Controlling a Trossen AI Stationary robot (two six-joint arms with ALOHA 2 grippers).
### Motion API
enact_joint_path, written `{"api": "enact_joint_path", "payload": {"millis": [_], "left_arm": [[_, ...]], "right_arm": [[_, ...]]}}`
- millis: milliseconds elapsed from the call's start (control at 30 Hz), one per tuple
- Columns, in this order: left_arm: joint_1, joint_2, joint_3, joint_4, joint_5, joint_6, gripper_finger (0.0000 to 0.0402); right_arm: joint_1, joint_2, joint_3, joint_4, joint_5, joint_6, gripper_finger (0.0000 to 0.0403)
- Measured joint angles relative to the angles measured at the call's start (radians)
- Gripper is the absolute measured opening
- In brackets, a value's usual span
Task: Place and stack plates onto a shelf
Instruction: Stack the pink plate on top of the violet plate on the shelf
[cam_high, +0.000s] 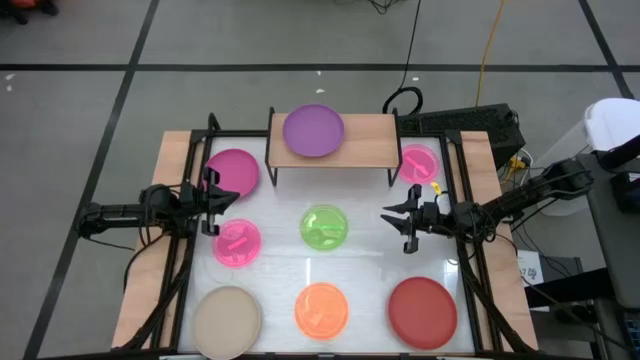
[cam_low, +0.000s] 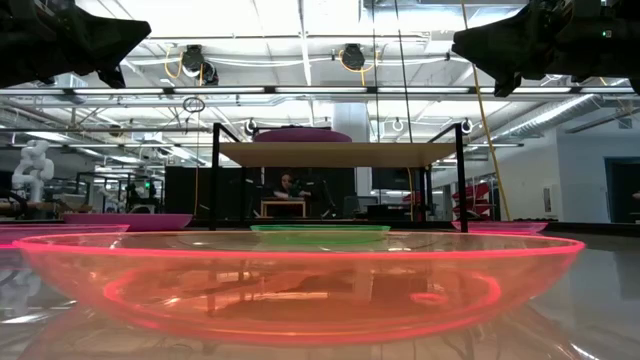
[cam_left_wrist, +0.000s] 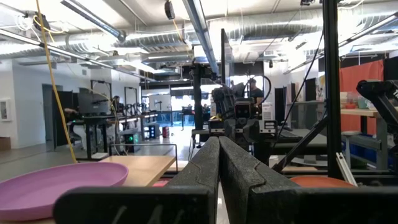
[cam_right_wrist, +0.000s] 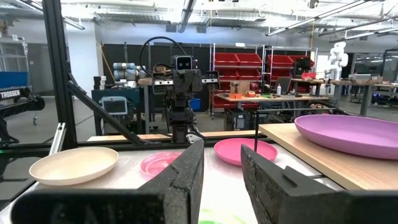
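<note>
The white tabletop (cam_high: 380, 262) carries the wooden shelf (cam_high: 365, 140) with a purple plate (cam_high: 313, 131) on top, while magenta (cam_high: 234, 171), beige (cam_high: 227, 320), red (cam_high: 422, 312), orange (cam_high: 321, 309), green (cam_high: 325, 227) and two pink plates (cam_high: 237, 243) (cam_high: 419, 163) lie around it.

From above, the large round beige plastic plate (cam_high: 227, 320), the small translucent orange plate (cam_high: 321, 309) and the large red plate (cam_high: 422, 312) along the worktop's near edge are close to the picture's bottom edge. The small translucent pink plate (cam_high: 418, 163) at the far right corner lies just beside the light-wood shelf board's (cam_high: 366, 140) end. In the low view the purple plate (cam_low: 302, 135) shows only as a thin sliver over the board. In the left wrist view the purple plate is cut by the edge, and the shut left fingers (cam_left_wrist: 205, 168) hide the worktop beyond.
</note>
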Motion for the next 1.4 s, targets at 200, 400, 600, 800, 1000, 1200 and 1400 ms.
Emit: {"api": "enact_joint_path", "payload": {"millis": [200, 400, 600, 800, 1000, 1200, 1400], "left_arm": [[0.0, 0.0, 0.0, 0.019, 0.0, 0.002, 0.0015], [0.008, 0.009, 0.032, 0.007, -0.07, -0.127, 0.0015], [0.008, 0.118, 0.25, -0.339, -0.206, -0.099, 0.0015], [0.008, 0.394, 0.43, -0.73, -0.349, -0.185, 0.0015], [0.008, 0.675, 0.454, -0.844, -0.373, -0.308, 0.0015], [0.031, 0.889, 0.454, -0.876, -0.384, -0.375, 0.0015], [0.111, 1.021, 0.455, -0.909, -0.394, -0.426, 0.0015]], "right_arm": [[0.0, 0.0, 0.0, 0.0, 0.0, 0.0, 0.0089], [0.0, 0.0, 0.0, 0.0, 0.0, 0.0, 0.0089], [0.0, 0.001, 0.0, -0.002, 0.0, 0.0, 0.0089], [0.0, 0.0, 0.0, -0.001, 0.0, 0.0, 0.0089], [0.0, 0.0, 0.0, -0.001, 0.0, 0.0, 0.0089], [0.0, 0.0, 0.0, -0.001, 0.0, 0.002, 0.0089], [0.0, 0.0, 0.0, -0.001, 0.0, 0.002, 0.0089]]}}
